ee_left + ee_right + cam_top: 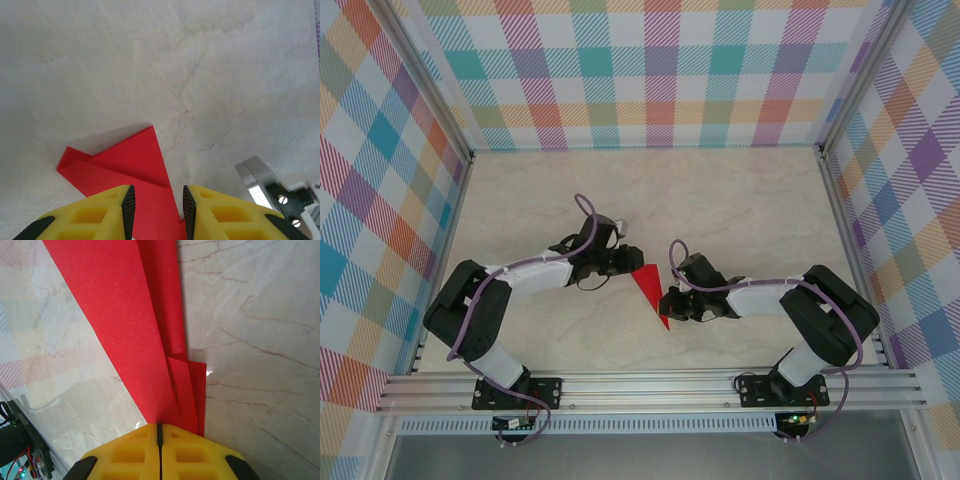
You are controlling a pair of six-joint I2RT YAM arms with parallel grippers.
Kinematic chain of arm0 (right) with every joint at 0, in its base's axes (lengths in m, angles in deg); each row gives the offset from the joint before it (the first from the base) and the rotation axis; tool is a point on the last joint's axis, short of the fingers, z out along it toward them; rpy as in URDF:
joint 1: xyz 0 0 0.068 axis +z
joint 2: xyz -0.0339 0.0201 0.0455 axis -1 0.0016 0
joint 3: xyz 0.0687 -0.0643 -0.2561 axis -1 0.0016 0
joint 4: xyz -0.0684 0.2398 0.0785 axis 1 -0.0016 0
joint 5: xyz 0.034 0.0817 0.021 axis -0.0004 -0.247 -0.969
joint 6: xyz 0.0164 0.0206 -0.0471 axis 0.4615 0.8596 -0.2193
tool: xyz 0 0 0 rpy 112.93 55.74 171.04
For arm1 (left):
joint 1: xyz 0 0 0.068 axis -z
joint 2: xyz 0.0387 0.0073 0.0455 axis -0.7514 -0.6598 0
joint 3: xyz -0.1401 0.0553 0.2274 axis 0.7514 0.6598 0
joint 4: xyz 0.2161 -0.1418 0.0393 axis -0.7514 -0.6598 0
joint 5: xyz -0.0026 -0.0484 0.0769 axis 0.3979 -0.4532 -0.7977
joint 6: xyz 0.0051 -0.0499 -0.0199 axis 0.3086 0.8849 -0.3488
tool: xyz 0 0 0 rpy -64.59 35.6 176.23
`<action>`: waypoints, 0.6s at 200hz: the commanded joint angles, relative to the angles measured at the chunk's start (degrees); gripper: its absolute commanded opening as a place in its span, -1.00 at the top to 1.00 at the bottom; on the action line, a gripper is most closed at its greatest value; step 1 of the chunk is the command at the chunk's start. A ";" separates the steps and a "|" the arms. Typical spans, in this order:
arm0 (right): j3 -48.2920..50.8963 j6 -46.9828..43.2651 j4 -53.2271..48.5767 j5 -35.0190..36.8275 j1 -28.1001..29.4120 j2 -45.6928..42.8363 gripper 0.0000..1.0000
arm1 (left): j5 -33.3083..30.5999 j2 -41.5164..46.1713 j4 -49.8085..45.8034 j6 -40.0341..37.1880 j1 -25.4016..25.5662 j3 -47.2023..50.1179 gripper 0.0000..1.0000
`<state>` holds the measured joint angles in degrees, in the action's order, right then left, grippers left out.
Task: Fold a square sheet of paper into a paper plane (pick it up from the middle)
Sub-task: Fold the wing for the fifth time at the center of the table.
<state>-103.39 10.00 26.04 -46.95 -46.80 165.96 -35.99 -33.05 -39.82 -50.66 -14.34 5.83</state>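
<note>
Right gripper (665,304) – jaws fully closed, clamped on the paper plane (649,288) close to its pointed near end. In the right wrist view the yellow fingers (125,452) meet with no gap, and the stacked red layers fan out from them.

The paper plane is a slim red triangle at mid-table (750,200), between the two grippers, widening toward the far side.

Left gripper (633,262) – at the wide far end, jaws part-way apart. In the left wrist view, red paper shows in the gap between its pads (128,207)
</note>
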 commanded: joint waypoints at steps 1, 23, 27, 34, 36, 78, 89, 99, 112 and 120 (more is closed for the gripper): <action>2.34 -0.92 -8.96 2.32 -0.07 1.03 0.87 | 1.45 -2.33 4.21 3.01 1.57 0.36 0.34; 2.60 -0.90 -8.68 2.32 -0.05 0.85 0.86 | 0.19 -4.45 3.54 2.97 3.75 -1.04 0.34; 2.64 -0.82 -8.58 2.40 0.02 0.76 0.86 | 0.05 -4.77 3.68 3.06 4.06 -1.13 0.34; 2.78 -0.77 -8.48 2.54 -0.07 0.67 0.86 | -0.19 -5.21 3.94 3.25 4.53 -1.29 0.35; 2.82 -0.73 -8.38 2.51 -0.08 0.58 0.86 | -0.28 -5.31 3.98 3.26 4.65 -1.38 0.34; 3.56 -0.05 -6.86 2.85 -0.05 0.45 0.85 | -0.26 -8.00 6.07 4.92 5.69 -2.12 0.36; 3.64 0.15 -6.36 2.85 -0.05 0.70 0.85 | -0.18 -8.95 6.35 5.14 5.89 -2.53 0.36; 3.63 0.22 -6.12 2.69 -0.05 0.78 0.85 | 0.12 -10.01 6.91 5.41 6.06 -2.75 0.37; 3.80 0.34 -5.98 2.84 -0.05 0.92 0.85 | 0.39 -11.19 7.85 5.81 6.15 -2.85 0.38; 3.84 0.42 -6.12 2.94 -0.05 0.85 0.85 | 0.32 -11.76 8.04 5.92 6.15 -2.94 0.38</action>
<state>-102.41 10.09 27.11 -46.86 -46.80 165.41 -35.83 -42.73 -34.31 -45.94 -8.92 4.32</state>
